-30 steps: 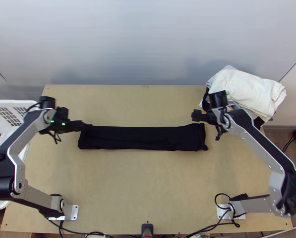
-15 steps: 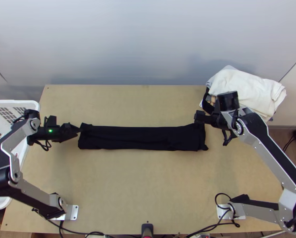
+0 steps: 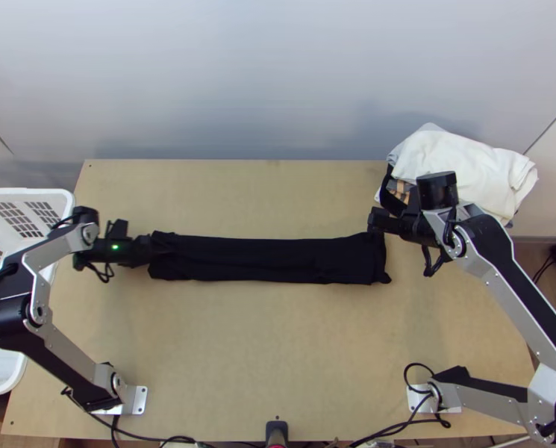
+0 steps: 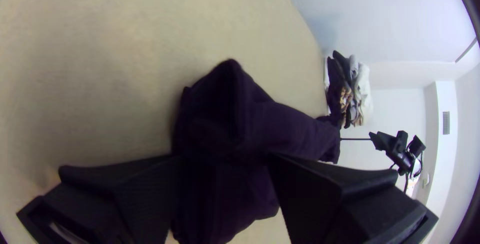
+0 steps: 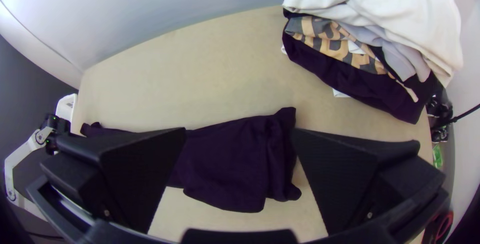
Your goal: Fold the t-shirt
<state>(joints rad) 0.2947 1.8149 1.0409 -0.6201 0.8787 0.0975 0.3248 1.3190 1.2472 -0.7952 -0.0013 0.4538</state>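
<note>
It looks like a robot lab: two arms (image 3: 516,291) stand on metal plates (image 3: 139,400) on a plain wooden table (image 3: 278,336), with cables (image 3: 143,435) on the near side of both grippers. A pale wall (image 3: 278,82) rises beyond them. A basket (image 3: 60,198) stands to the left of the left gripper (image 3: 154,250), piled clothes (image 3: 464,164) just beyond the right gripper (image 3: 375,220).

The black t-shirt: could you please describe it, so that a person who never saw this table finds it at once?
Start from the light wooden table. Across its middle lies the black t-shirt, folded into one long, narrow strip. It lies flat, apart from the taller pile of clothes at the far right corner, topped with cream cloth.
</note>
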